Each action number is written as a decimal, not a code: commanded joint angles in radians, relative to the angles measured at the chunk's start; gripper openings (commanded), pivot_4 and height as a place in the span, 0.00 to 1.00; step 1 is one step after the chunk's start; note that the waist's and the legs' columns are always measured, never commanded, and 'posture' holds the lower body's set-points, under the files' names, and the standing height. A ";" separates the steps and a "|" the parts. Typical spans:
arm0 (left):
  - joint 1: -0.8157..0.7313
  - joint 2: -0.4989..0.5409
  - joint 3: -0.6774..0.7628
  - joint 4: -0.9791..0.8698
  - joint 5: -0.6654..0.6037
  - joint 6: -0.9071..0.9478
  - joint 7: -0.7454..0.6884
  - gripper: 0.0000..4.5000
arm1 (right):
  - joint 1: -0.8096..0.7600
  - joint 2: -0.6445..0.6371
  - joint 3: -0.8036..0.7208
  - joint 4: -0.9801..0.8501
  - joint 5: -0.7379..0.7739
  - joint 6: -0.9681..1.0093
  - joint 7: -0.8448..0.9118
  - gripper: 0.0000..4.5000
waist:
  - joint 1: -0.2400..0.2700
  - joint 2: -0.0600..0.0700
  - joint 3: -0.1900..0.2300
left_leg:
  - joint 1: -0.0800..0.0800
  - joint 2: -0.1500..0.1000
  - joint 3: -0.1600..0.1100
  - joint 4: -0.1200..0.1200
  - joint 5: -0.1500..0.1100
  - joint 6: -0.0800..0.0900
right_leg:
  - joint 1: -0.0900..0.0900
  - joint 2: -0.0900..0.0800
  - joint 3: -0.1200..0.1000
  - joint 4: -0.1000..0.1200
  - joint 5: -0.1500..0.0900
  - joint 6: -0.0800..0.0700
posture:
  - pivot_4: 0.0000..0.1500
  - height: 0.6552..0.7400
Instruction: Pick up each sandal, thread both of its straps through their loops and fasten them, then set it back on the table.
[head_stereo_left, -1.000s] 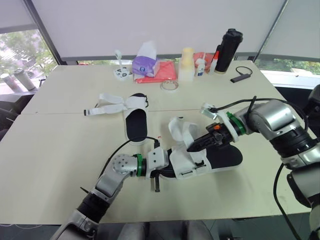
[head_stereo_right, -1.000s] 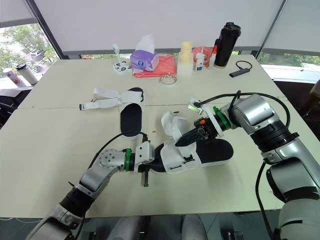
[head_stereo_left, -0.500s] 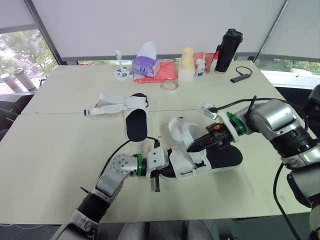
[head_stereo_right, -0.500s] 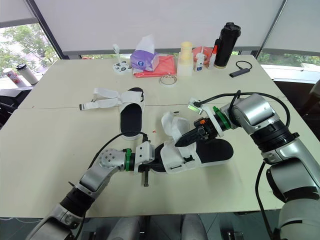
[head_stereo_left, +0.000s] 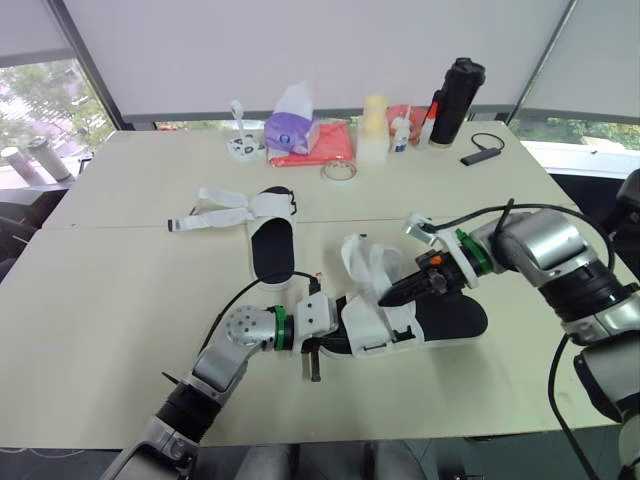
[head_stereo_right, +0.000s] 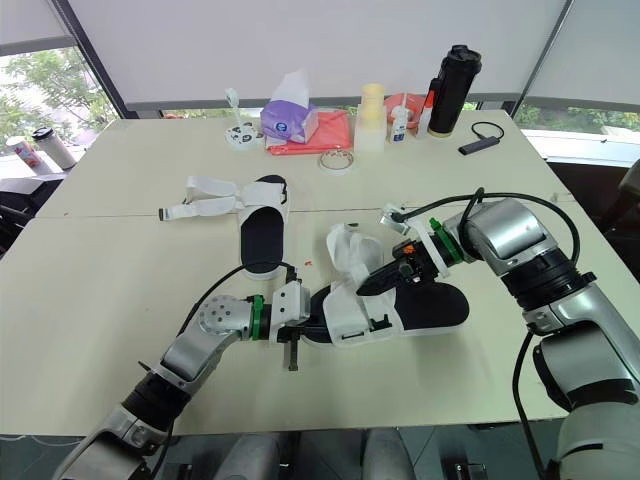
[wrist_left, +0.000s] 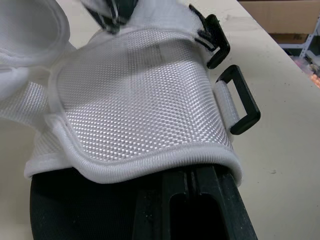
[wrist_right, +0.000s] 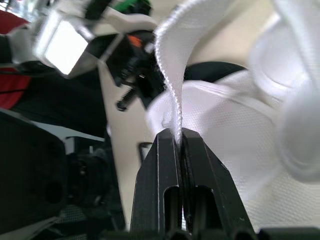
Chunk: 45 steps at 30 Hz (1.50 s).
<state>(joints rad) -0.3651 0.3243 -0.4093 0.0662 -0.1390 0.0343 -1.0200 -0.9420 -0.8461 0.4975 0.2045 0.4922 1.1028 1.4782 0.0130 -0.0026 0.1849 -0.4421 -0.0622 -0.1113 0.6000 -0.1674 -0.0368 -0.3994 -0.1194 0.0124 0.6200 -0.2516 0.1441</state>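
The near sandal (head_stereo_left: 448, 318), black-soled with a white mesh upper, lies on the table (head_stereo_left: 120, 330) in front of me. My left gripper (head_stereo_left: 336, 338) is shut on its end, its fingers (wrist_left: 196, 200) tucked under the mesh upper (wrist_left: 135, 95) beside two black loops (wrist_left: 239, 100). My right gripper (head_stereo_left: 389, 297) is shut on the edge of a white strap (wrist_right: 170, 60) held up above the upper. The second sandal (head_stereo_left: 270, 245) lies farther back on the left, its straps (head_stereo_left: 215, 208) spread flat and loose.
Along the far edge stand a tissue box (head_stereo_left: 292, 128), a red cloth (head_stereo_left: 318, 146), a tape roll (head_stereo_left: 340, 172), a stack of cups (head_stereo_left: 374, 130), small bottles (head_stereo_left: 401, 135), a black flask (head_stereo_left: 457, 100) and a black cabled device (head_stereo_left: 484, 152).
My right arm has shifted slightly right and down, drawing the strap and the sandal's upper a little with it. The left gripper has held still.
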 joint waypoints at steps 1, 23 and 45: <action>0.012 0.005 -0.012 0.016 0.026 0.015 0.007 0.00 | 0.008 -0.006 0.010 0.013 -0.041 -0.032 0.015 0.01 | 0.000 0.000 0.000 | 0.000 0.000 0.000 0.000 0.000 0.000 | 0.000 0.000 0.000 0.000 0.000 0.000 | 1.00 0.88; 0.003 -0.003 -0.014 0.023 0.022 0.016 0.013 0.00 | 0.123 -0.064 -0.089 -0.261 0.016 0.036 -0.014 0.01 | 0.000 0.000 0.000 | 0.000 0.000 0.000 0.000 0.000 0.000 | 0.000 0.000 0.000 0.001 0.000 0.000 | 1.00 0.88; 0.023 -0.016 -0.012 -0.003 0.011 0.044 0.030 0.00 | 0.343 -0.156 -0.233 -0.478 0.067 0.055 -0.222 0.01 | 0.001 0.000 0.000 | 0.000 0.000 0.000 0.001 0.000 0.000 | 0.001 0.000 0.000 0.001 0.000 0.000 | 1.00 0.88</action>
<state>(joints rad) -0.3599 0.3039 -0.4086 0.0624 -0.1396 0.0601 -0.9890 -0.6134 -0.9740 0.2912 -0.2556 0.5720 1.1667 1.2807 0.0142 -0.0027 0.1847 -0.4419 -0.0617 -0.1116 0.6011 -0.1674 -0.0367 -0.3983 -0.1193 0.0124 0.6206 -0.2519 0.1438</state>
